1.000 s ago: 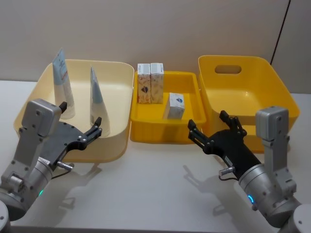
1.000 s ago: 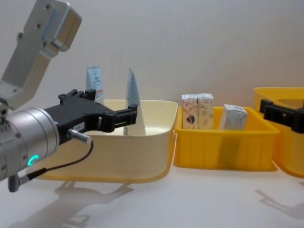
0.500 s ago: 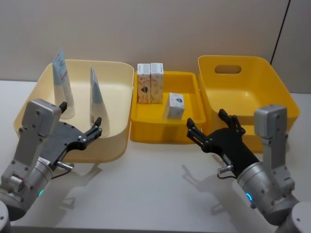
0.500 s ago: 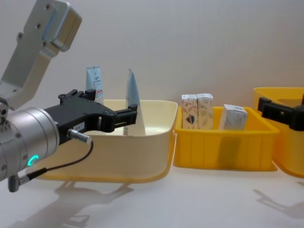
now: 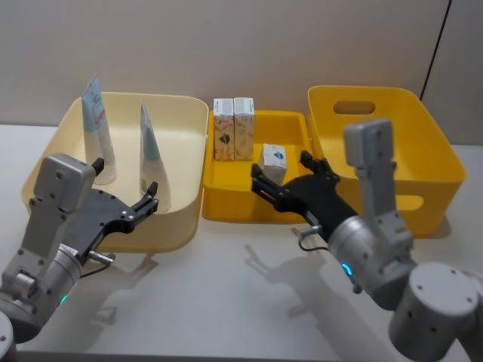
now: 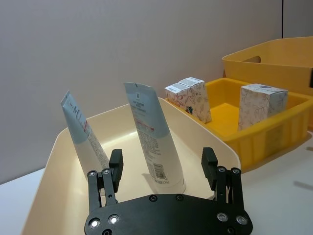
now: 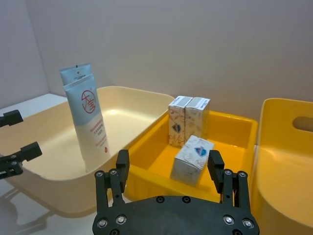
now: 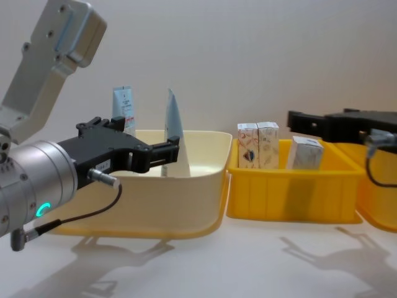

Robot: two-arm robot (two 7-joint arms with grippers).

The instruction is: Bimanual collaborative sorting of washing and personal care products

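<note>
A white table (image 5: 219, 302) holds three plastic bins in a row. On the robot's left, a cream plastic bin (image 5: 179, 222) contains two pale blue-and-white squeeze tubes standing upright, one (image 5: 98, 132) by its back corner and the other (image 5: 151, 154) nearer the middle. The left claw (image 5: 126, 176) hovers over this bin's front edge, spread wide and empty, close to the tubes. In the middle, a shallow yellow tray (image 5: 226, 207) holds two small white printed cartons (image 5: 234, 130) side by side at the back and a third carton (image 5: 272, 164) apart, nearer the front. The right claw (image 5: 281, 172) is spread wide and empty over the tray, near that third carton. A deep yellow bin (image 5: 423, 143) stands on the right.
</note>
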